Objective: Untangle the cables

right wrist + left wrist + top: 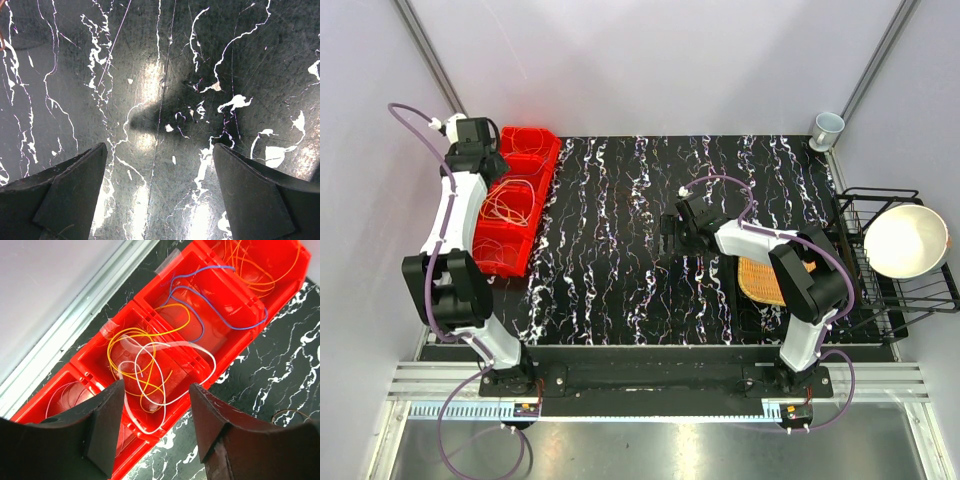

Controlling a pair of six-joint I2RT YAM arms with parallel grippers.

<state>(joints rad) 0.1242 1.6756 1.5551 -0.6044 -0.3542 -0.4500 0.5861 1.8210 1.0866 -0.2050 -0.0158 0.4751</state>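
The cables lie in a red divided bin (542,170). In the left wrist view one compartment holds tangled yellow-orange and whitish cables (145,365). The one beyond holds a blue cable (200,307), and the farthest holds orange cables (260,267). A thin pale wire (62,392) lies in the nearest compartment. My left gripper (156,387) is open and empty, hovering above the bin's mat-side edge (492,168). My right gripper (160,147) is open and empty above the bare black marbled mat (670,232), far from the bin.
A thin brownish loop (287,414) lies on the mat (620,290) beside the bin. A wicker mat (765,280) lies under the right arm. A black wire rack (880,300) with a white bowl (905,240) stands at the right. A cup (828,127) stands at the back right.
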